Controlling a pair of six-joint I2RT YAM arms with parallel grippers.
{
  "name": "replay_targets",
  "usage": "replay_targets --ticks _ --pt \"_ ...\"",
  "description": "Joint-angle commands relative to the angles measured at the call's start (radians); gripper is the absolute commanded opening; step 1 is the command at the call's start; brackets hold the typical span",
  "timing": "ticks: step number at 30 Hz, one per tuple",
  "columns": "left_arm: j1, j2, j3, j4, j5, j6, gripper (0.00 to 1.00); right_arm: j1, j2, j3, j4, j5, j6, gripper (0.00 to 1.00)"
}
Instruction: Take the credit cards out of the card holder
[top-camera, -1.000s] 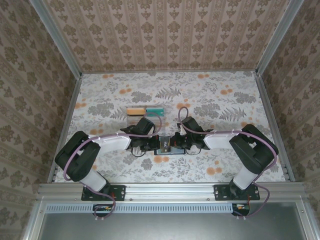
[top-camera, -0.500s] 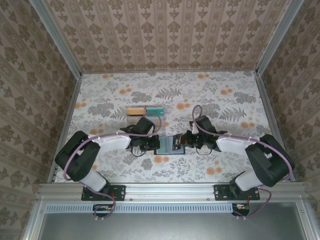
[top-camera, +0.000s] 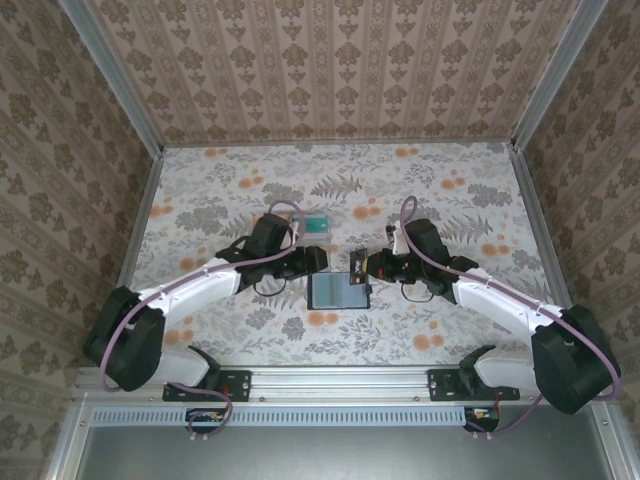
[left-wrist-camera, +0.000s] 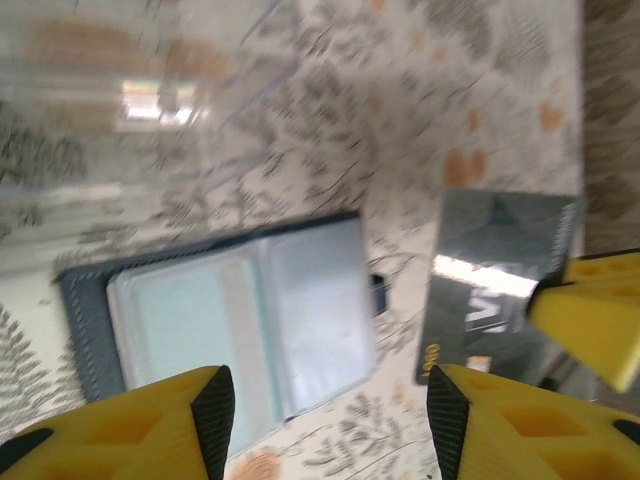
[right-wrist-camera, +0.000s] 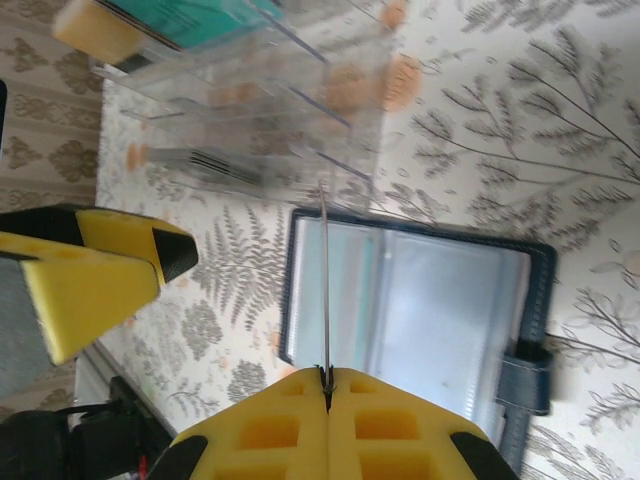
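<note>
The card holder (top-camera: 337, 291) lies open on the floral table, dark blue with clear sleeves, and a teal tint shows in one sleeve (left-wrist-camera: 180, 320). My right gripper (top-camera: 370, 265) is shut on a black credit card (top-camera: 357, 264) with white print, held just above the holder's far right corner. In the right wrist view the gripper (right-wrist-camera: 327, 375) pinches that card (right-wrist-camera: 325, 290), seen edge-on over the holder (right-wrist-camera: 420, 300). My left gripper (top-camera: 318, 258) hovers open above the holder's far edge, its jaws (left-wrist-camera: 330, 415) apart with nothing between them. The black card (left-wrist-camera: 500, 275) shows to its right.
A clear plastic organizer (right-wrist-camera: 250, 110) stands just beyond the holder, with a teal card (right-wrist-camera: 190, 18) and an orange card (right-wrist-camera: 95, 30) in it. Its teal card (top-camera: 313, 224) sits beside my left wrist. Wallpapered walls enclose the table on three sides.
My left gripper opened and rose off the holder toward the back. The right gripper drew the black card out, then carried it right and back. The holder now lies uncovered.
</note>
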Motion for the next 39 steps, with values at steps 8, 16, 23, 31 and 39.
replay_targets --ticks 8,16,23,31,39 --pt "0.081 -0.052 -0.058 0.337 0.203 -0.198 0.49 -0.007 0.001 0.101 0.141 -0.160 0.005 0.00" --pt "0.079 -0.033 -0.071 0.434 0.270 -0.251 0.46 -0.008 0.048 0.108 0.258 -0.215 0.069 0.00" --pt "0.079 -0.030 -0.082 0.441 0.278 -0.258 0.44 -0.006 0.068 0.110 0.308 -0.236 0.096 0.00" --pt "0.079 -0.031 -0.084 0.470 0.288 -0.273 0.35 -0.007 0.083 0.105 0.339 -0.264 0.113 0.00" --pt "0.078 -0.053 -0.104 0.523 0.297 -0.302 0.11 -0.007 0.094 0.091 0.342 -0.263 0.116 0.08"
